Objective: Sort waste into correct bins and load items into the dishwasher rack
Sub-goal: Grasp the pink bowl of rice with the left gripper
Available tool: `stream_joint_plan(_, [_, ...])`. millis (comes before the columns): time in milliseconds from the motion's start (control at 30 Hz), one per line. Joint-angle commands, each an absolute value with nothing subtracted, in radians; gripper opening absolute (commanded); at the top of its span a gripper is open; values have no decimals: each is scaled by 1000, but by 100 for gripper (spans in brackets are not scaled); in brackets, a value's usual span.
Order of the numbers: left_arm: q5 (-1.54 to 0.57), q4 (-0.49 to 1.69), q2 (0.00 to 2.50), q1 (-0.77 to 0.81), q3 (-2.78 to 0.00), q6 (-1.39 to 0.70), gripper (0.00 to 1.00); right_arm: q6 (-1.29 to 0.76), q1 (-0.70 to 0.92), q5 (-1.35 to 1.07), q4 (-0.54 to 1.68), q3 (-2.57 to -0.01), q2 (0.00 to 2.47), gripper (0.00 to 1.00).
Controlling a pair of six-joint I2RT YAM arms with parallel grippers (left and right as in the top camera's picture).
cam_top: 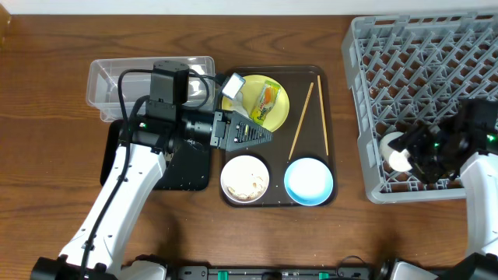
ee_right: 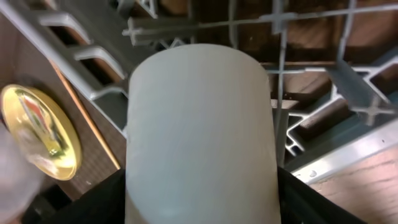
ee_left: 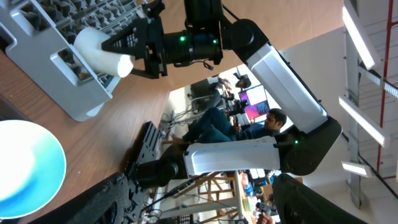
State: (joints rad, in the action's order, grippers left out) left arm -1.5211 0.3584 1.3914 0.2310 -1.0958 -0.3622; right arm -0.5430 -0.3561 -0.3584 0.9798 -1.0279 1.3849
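Materials and finishes
Counter (cam_top: 47, 47) showed matt wood grain; rack (cam_top: 436, 47) was dull grey plastic; tub (cam_top: 105, 78), clear glossy plastic; plate (cam_top: 282, 109), glossy yellow; chopsticks (cam_top: 300, 120), bare pale wood; cup (ee_right: 199, 137), smooth matt white.

A brown wooden surface (cam_top: 47, 117) is seen. Four things are placed directly on it. A clear plastic tub (cam_top: 105, 78) is at the far left, and a black tray (cam_top: 191, 171) is just in front of it. A dark brown serving tray (cam_top: 272, 145) is beside both. A grey rack (cam_top: 420, 62) is at the right, apart from them.

Robotics lab: seated worker (ee_left: 271, 122), monitors (ee_left: 255, 98), strip lights (ee_left: 357, 36)
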Motion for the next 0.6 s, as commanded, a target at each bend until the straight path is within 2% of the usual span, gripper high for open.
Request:
stream_joint_plan(0, [-1547,357,1386,232,-1111,-345,77,-559,-379,-408,988,-1081,1385,75])
stream_joint_plan(100, [-1547,357,1386,232,-1111,-345,77,-495,-378,-480,1009,-1129,1373,78])
stream_joint_plan(233, [-1518,357,1386,232,-1111,-345,78,-449,-370,-498,1063,-1178,1335,87])
stream_joint_plan(367, [-1467,357,1386,232,-1110,-345,78,-438,-348,-508,1092,-1183,1281,87])
stream_joint_plan(567, [-1258,382,1386,232,-1110,-345,78,-160,-204,-600,1093,-1183,1203,87])
